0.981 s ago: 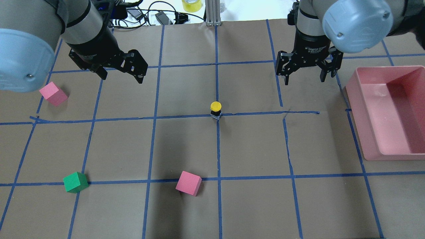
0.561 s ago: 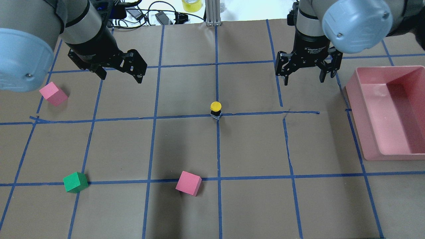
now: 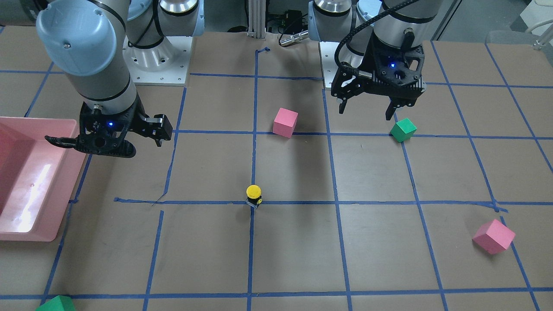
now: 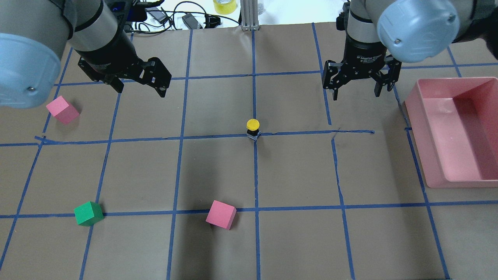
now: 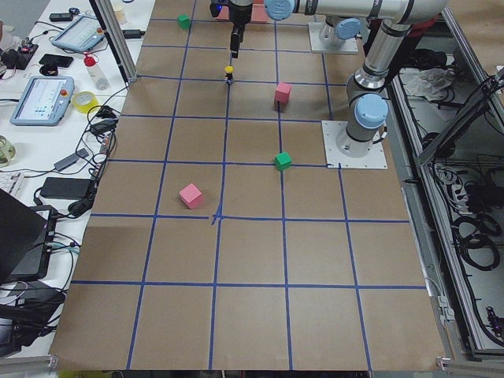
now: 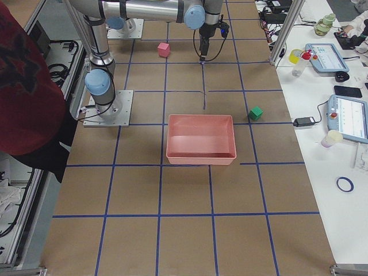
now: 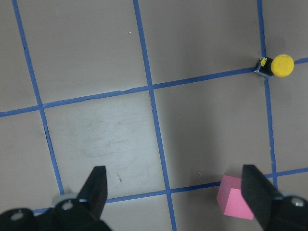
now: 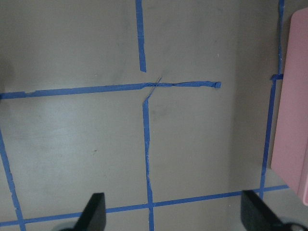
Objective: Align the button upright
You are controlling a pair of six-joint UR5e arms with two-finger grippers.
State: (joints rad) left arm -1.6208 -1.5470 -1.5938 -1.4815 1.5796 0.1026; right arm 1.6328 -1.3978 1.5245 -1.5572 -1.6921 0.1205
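The button stands upright on a blue tape crossing at the table's middle, yellow cap on top and dark base below. It also shows in the front-facing view and at the upper right of the left wrist view. My left gripper is open and empty, raised over the table, far left and back of the button; it also shows in the front-facing view. My right gripper is open and empty, raised to the button's back right, beside the bin. The right wrist view shows only tape lines and the bin's edge.
A pink bin lies at the right edge. One pink cube sits at the far left, another in front of the button, a green cube at the front left. Cables and a tape roll lie beyond the far edge.
Both grippers have stayed in place, still open. The button and the cubes have not moved.
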